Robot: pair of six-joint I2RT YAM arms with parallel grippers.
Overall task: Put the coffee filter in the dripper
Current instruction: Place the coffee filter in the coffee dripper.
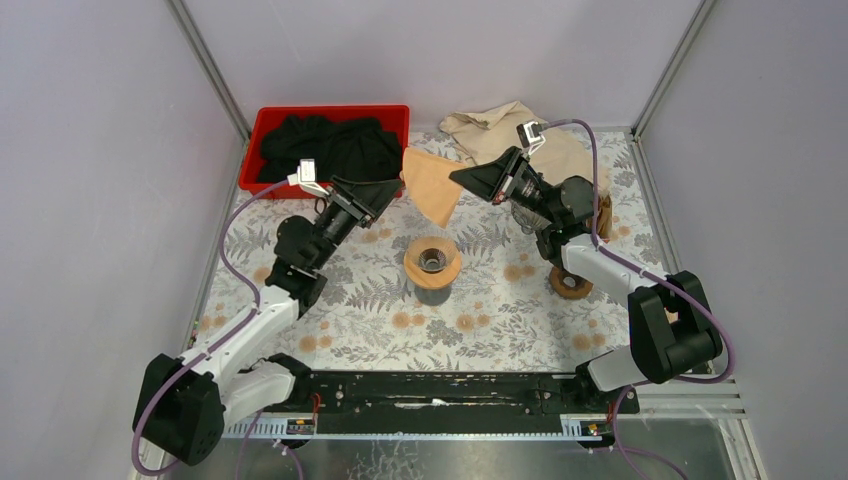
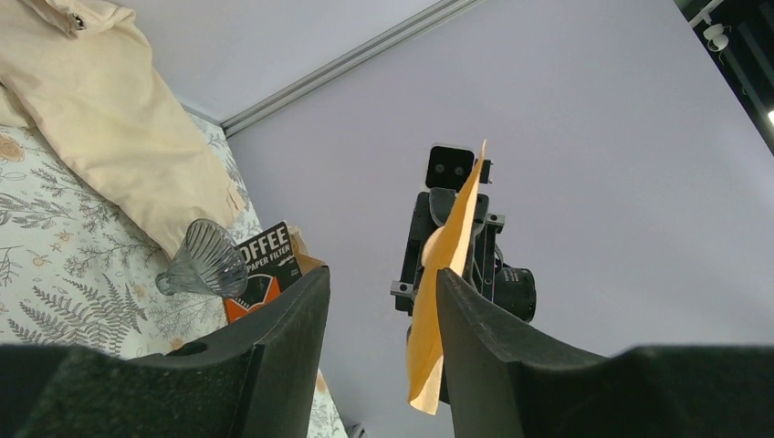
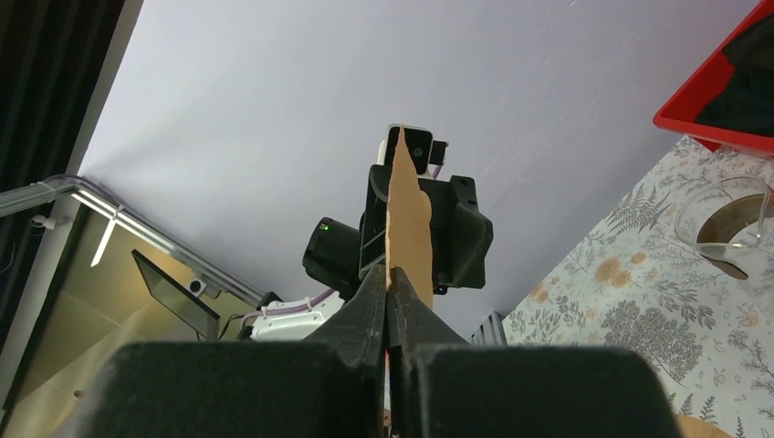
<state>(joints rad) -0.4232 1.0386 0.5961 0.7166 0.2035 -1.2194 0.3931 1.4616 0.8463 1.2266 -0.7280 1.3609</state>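
Observation:
A brown paper coffee filter hangs in the air above the table, between the two grippers. My right gripper is shut on its right edge; in the right wrist view the filter stands up edge-on from the closed jaws. My left gripper is open at the filter's left side. In the left wrist view the filter shows in the gap close to the right finger, not gripped. The dripper, glass with a wooden collar, stands on a dark cup below the filter and also shows in the right wrist view.
A red bin with black cloth stands at the back left. A beige cloth lies at the back. A wooden ring lies by the right arm. A filter box and a second glass funnel lie near the beige cloth.

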